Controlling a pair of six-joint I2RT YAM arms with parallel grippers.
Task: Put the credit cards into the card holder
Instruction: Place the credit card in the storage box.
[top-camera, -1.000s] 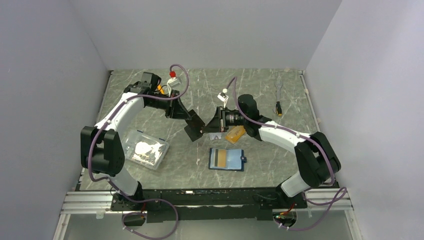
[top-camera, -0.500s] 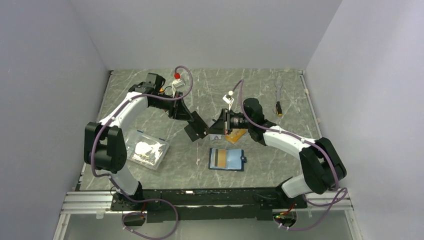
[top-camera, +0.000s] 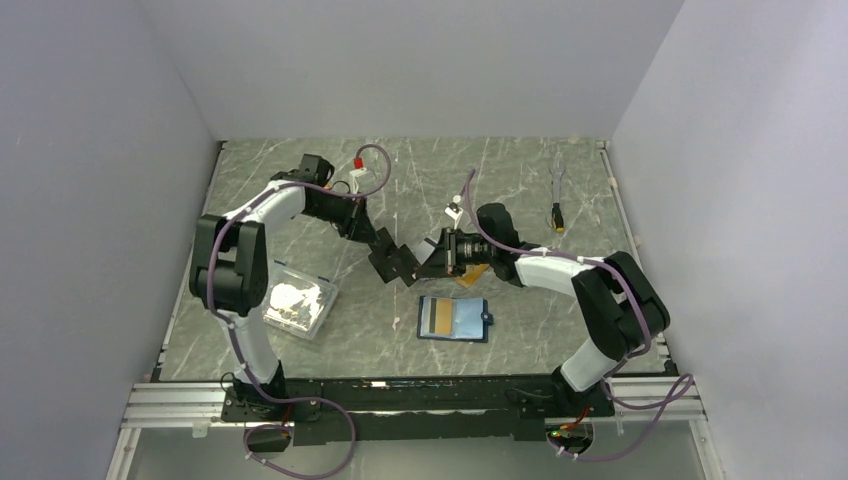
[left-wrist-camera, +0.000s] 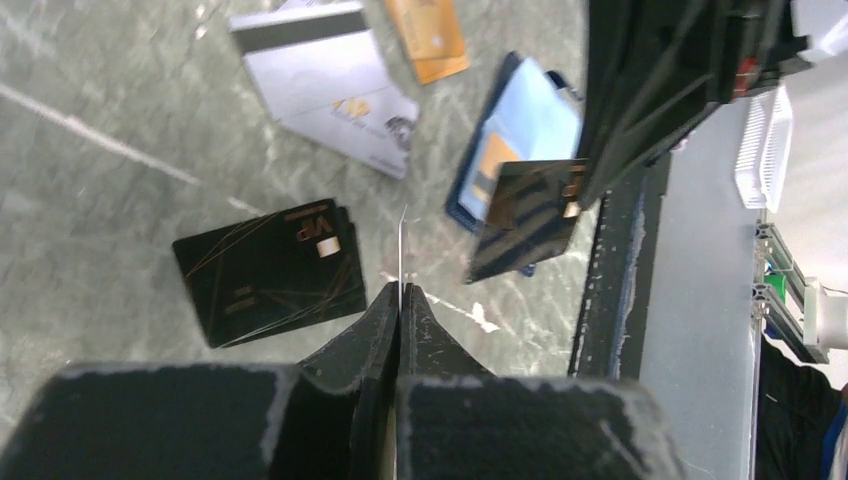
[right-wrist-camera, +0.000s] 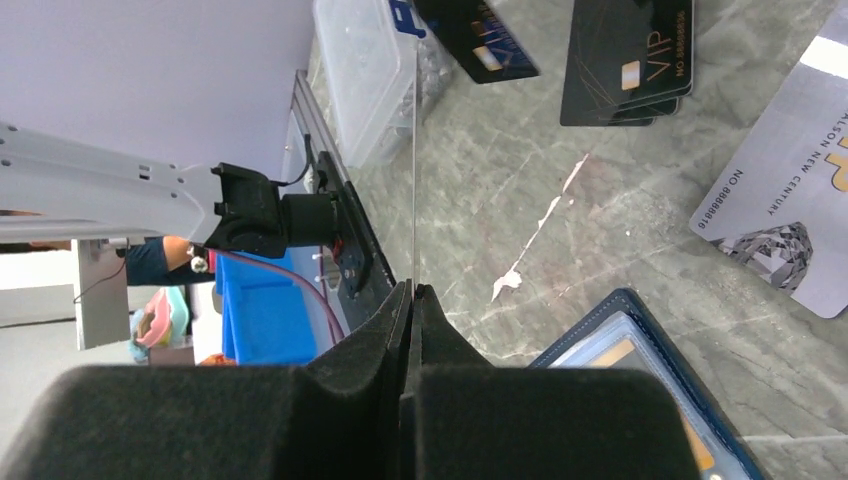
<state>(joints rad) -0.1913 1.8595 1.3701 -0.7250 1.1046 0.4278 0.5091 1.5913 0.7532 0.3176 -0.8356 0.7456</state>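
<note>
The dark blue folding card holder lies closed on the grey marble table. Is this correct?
No. The dark blue folding card holder lies open, not closed, on the grey marble table; the top external view shows its pale inner pockets.

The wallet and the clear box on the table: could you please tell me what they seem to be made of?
The wallet looks like dark navy leather or an imitation, I cannot tell which. Its finish is dull, it lies folded open, and it has a small tab on one edge. The box looks like clear, glossy hard plastic, because its whitish contents show through the lid.
</note>
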